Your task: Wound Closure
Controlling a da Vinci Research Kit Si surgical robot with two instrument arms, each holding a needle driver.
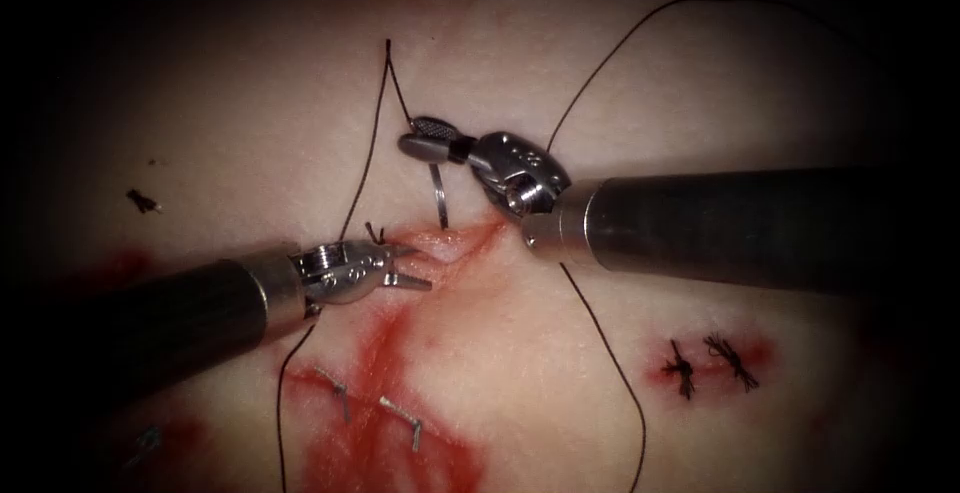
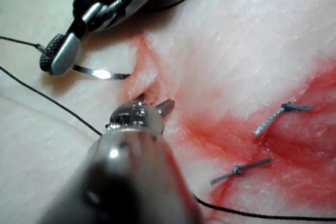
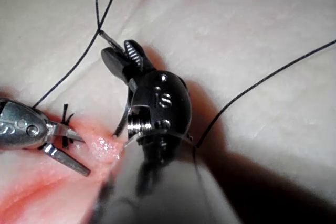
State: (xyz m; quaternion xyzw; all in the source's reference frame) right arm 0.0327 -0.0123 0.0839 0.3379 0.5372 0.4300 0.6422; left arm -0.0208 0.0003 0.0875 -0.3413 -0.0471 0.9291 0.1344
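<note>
My right tool comes in from the right and is shut on the curved needle near its thread end. The needle hangs down from the jaws, and its tip meets the tissue at the upper end of the cut. The right wrist view has these jaws on the needle's tail. My left tool stands open at the cut's left lip, holding nothing, just below the needle. Dark thread runs up from the needle's tail, turns, and drops behind the left tool.
Two pale stitches cross the red-stained lower cut. Black knots sit in a red patch to the right. A short knot end sticks up by the left tool. More thread loops under the right shaft.
</note>
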